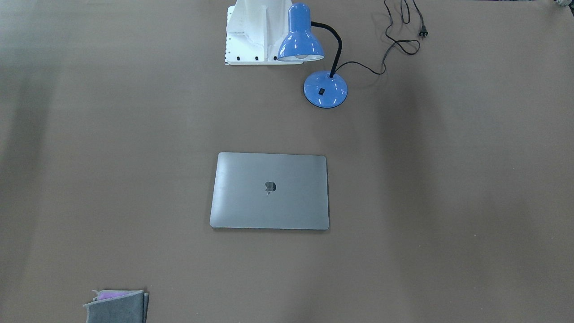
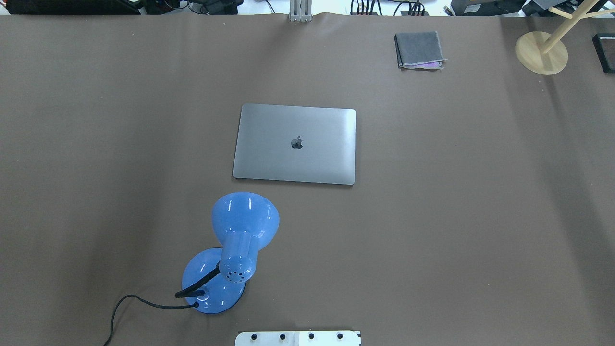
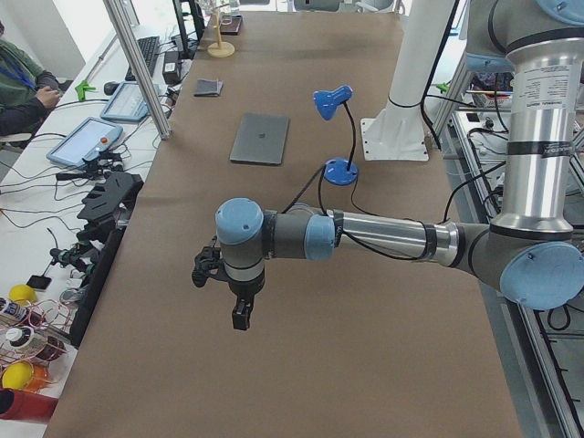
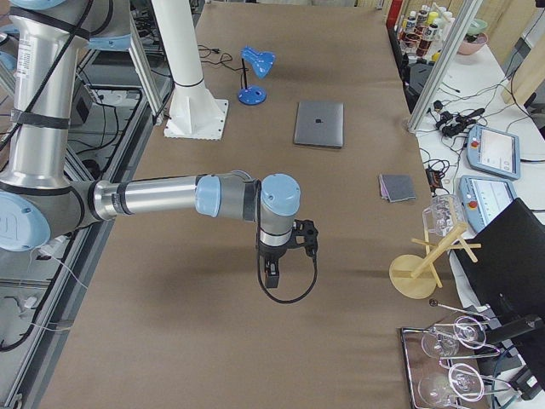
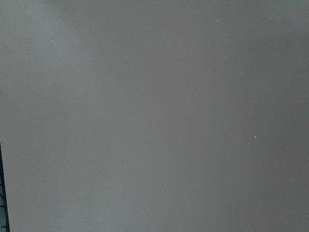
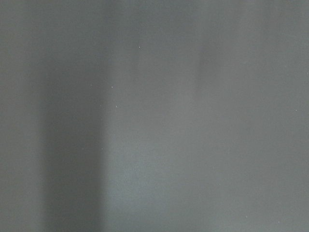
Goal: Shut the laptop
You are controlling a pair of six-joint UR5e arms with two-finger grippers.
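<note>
The space-grey laptop (image 1: 269,190) lies flat in the middle of the brown table with its lid down and the dark apple logo facing up. It also shows in the overhead view (image 2: 295,143) and in both side views (image 3: 260,139) (image 4: 319,123). My left gripper (image 3: 239,315) hangs above bare table far from the laptop, towards the table's left end. My right gripper (image 4: 271,274) hangs above bare table towards the right end. Both show only in the side views, so I cannot tell whether they are open or shut. Both wrist views show only bare table.
A blue desk lamp (image 2: 242,226) with a black cord stands between the robot base (image 1: 255,31) and the laptop. A folded grey cloth (image 2: 419,49) lies at the far side. A wooden stand (image 2: 541,52) is at the far right corner.
</note>
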